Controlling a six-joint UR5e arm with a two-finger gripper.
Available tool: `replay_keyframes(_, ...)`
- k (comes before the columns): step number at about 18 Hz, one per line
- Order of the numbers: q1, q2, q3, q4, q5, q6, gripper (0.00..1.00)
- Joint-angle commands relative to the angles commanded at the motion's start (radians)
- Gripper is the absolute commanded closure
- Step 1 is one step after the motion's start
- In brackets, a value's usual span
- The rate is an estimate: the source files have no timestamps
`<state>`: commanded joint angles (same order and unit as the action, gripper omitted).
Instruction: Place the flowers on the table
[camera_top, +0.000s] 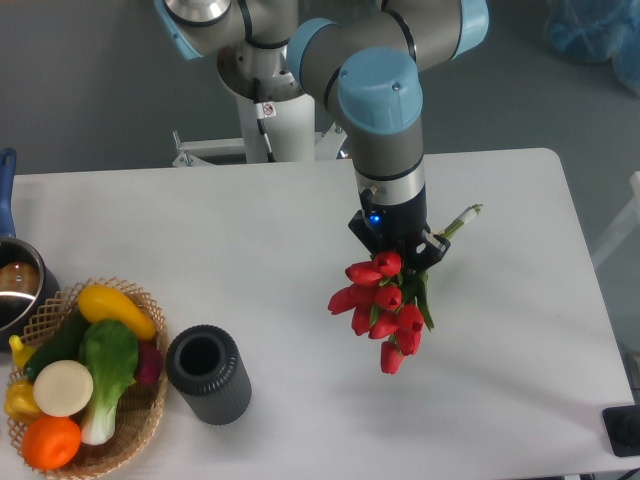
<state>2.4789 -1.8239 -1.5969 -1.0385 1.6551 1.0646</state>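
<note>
A bunch of red tulips (382, 305) with green stems hangs from my gripper (405, 255) over the right middle of the white table (250, 250). The blooms point toward the front and the stem ends (462, 220) stick out to the back right. My gripper is shut on the stems just behind the blooms. The fingertips are hidden by the gripper body and the flowers. I cannot tell whether the blooms touch the table.
A dark ribbed cylindrical vase (208, 373) stands at the front left. A wicker basket (130, 440) with toy vegetables sits at the front left corner. A pot (15, 285) is at the left edge. The arm's base (270, 110) stands at the back.
</note>
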Motion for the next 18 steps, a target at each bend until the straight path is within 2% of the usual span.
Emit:
replay_keyframes(5,-0.021,-0.025,-0.009,-0.003,0.029,-0.008,0.8)
replay_keyframes(9,-0.021,-0.032,-0.051,0.003,0.029,-0.012,0.81)
replay_keyframes(13,-0.037,-0.069,-0.058,0.006,0.029,-0.029,0.8)
replay_keyframes(16,-0.044,-0.1,-0.058,0.009,0.029,-0.058,0.77)
replay_keyframes(18,-0.054,-0.117,-0.058,0.014,0.029,-0.064,0.7)
